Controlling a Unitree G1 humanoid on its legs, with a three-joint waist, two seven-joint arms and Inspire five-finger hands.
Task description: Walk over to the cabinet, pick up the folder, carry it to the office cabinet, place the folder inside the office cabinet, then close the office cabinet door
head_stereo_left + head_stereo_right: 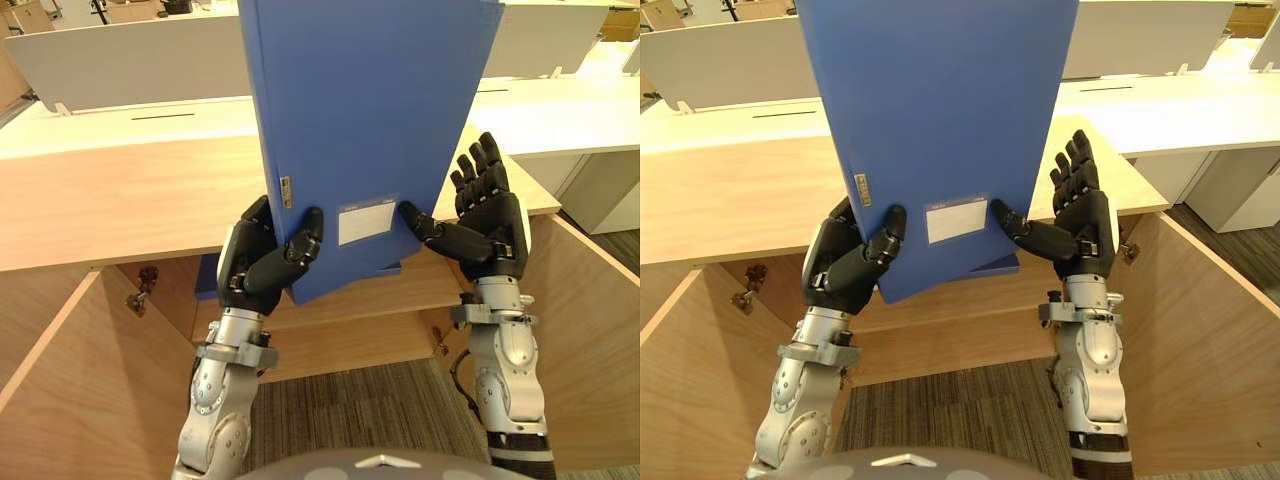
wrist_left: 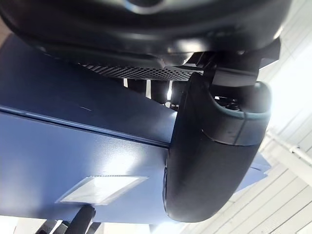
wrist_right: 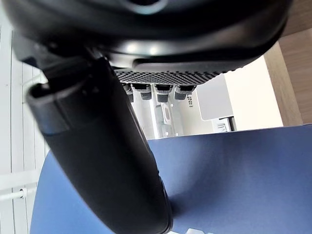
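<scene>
Blue rigid folder (image 1: 370, 120), pinched by the left hand (image 1: 262, 262) and braced by the spread right hand (image 1: 495, 225), is not yet placed in the open wooden cabinet (image 1: 120, 200).

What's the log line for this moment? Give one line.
folder: held upright above open cabinet | left hand: gripping folder | right hand: fingers straight, thumb on folder
</scene>
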